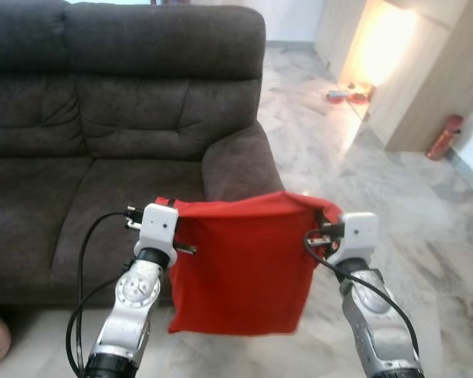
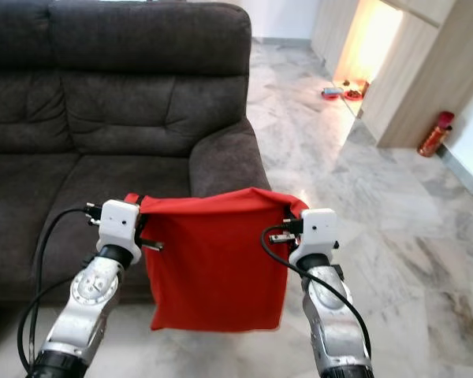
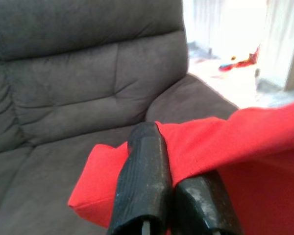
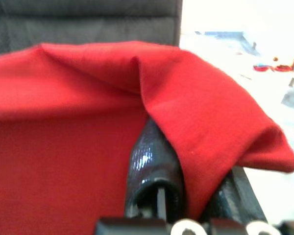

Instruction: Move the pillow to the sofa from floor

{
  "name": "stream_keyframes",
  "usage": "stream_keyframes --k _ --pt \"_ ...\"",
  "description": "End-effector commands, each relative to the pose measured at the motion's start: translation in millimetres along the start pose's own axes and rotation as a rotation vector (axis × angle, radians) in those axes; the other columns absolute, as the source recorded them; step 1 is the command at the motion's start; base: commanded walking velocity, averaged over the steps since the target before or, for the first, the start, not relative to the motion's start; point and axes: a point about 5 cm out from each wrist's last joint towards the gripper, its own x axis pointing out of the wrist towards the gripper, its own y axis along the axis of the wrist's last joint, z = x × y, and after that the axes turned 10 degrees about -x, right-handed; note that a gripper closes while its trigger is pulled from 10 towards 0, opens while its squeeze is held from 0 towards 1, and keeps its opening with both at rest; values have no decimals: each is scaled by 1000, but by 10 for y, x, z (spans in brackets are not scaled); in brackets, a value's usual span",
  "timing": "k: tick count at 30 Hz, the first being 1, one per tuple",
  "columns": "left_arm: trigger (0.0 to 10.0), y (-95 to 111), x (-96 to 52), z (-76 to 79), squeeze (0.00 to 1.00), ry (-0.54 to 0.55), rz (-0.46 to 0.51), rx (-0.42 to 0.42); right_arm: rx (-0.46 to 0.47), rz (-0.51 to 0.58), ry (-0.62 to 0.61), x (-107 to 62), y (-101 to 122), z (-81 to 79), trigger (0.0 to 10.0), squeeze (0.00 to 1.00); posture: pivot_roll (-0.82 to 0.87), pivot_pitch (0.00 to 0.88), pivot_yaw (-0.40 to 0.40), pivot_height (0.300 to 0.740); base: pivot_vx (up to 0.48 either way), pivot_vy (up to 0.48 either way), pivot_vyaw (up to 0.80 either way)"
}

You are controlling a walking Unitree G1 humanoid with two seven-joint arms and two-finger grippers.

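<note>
A flat red pillow hangs in the air between my two arms, in front of the dark grey sofa. My left gripper is shut on the pillow's upper left corner, its black fingers pinching the cloth. On the other side, my right gripper is shut on the upper right corner, with red cloth folded over its fingers. The pillow's lower edge hangs level with the sofa's front, just right of the seat cushion and before the armrest.
Pale marble floor stretches to the right of the sofa. A wooden cabinet stands at the back right with a red fire extinguisher beside it. Small red items lie on the floor further back.
</note>
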Motion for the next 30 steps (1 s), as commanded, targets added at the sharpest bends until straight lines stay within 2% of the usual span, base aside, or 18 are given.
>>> stream_keyframes --k 1,8,30 --pt "10000 232 71 16 0 3 109 5 -51 66 -47 -15 122 124 10000 0 46 19 -64 740 244 0 0" --pt "10000 237 71 22 0 3 110 8 -43 76 -14 -19 137 81 10000 0 47 20 -64 740 0 0 730" --pt "10000 236 59 28 0 14 108 -7 -26 67 -43 -17 120 113 10000 0 46 18 -62 740 0 0 0"
